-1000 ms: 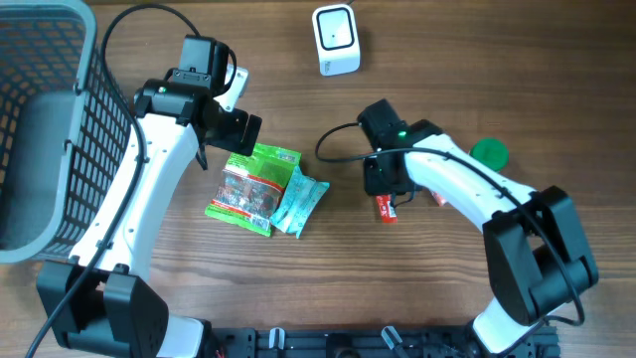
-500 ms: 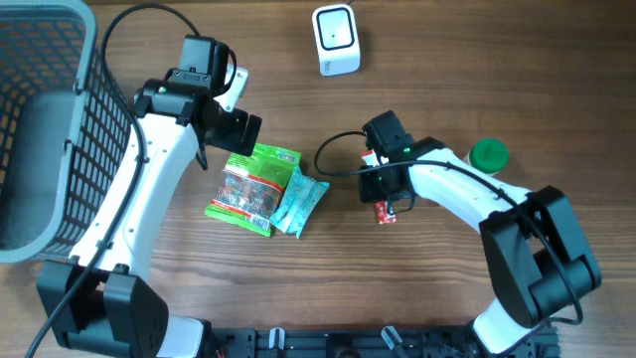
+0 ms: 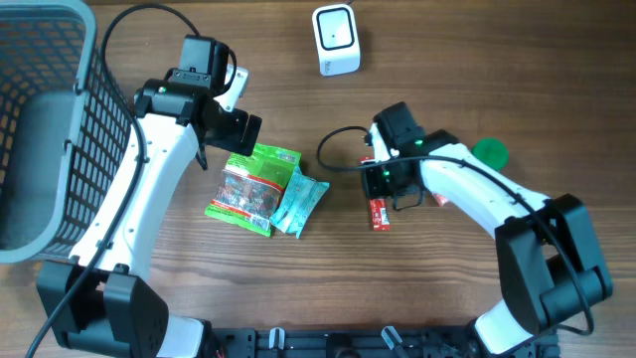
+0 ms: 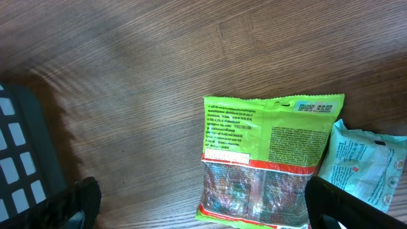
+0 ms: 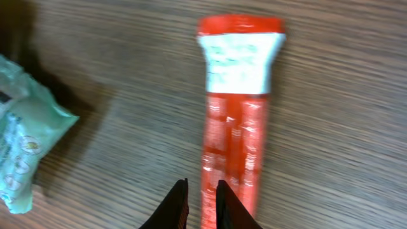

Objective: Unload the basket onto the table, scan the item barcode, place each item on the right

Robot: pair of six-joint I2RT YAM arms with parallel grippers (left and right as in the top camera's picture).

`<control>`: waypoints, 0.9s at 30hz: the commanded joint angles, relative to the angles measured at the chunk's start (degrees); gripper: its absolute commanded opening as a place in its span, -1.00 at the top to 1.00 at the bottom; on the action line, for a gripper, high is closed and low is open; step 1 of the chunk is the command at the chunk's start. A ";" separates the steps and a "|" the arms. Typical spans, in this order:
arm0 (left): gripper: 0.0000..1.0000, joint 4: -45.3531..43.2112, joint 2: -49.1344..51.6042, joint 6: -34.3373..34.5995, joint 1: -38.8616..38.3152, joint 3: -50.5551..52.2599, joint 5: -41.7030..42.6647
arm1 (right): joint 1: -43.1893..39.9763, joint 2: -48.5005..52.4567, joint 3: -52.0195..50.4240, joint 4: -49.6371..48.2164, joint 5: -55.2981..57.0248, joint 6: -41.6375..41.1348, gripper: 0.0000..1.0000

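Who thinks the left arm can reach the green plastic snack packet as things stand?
Probably yes: the open left gripper hovers beside the green snack packet, which lies flat on the wooden table, face uncovered; a pale teal pouch merely lies against one side.

Overhead top-down; wrist views close, downward, onto same table.

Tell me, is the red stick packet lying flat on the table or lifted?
Lying flat: the red stick packet rests lengthwise on the wooden table, its white label facing up.
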State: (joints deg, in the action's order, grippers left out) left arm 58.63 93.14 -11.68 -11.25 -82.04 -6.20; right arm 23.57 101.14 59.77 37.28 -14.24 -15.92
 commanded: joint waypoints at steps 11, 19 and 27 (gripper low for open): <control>-1.00 -0.15 -0.24 -0.50 -0.15 -0.57 -0.52 | -6.08 -1.25 -1.90 6.82 -0.39 2.23 0.61; -1.00 -0.15 -0.24 -0.48 -0.15 -0.57 -0.52 | -4.79 -1.25 -11.21 -1.66 -6.62 -8.72 0.61; -0.99 -0.17 -0.24 -0.50 -0.15 -0.57 -0.52 | 3.63 -1.31 -12.59 -10.62 -13.27 -16.00 0.57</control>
State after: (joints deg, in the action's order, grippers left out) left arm 58.63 93.14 -11.68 -11.25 -82.04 -6.20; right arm 24.97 98.72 47.68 27.27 -26.02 -30.06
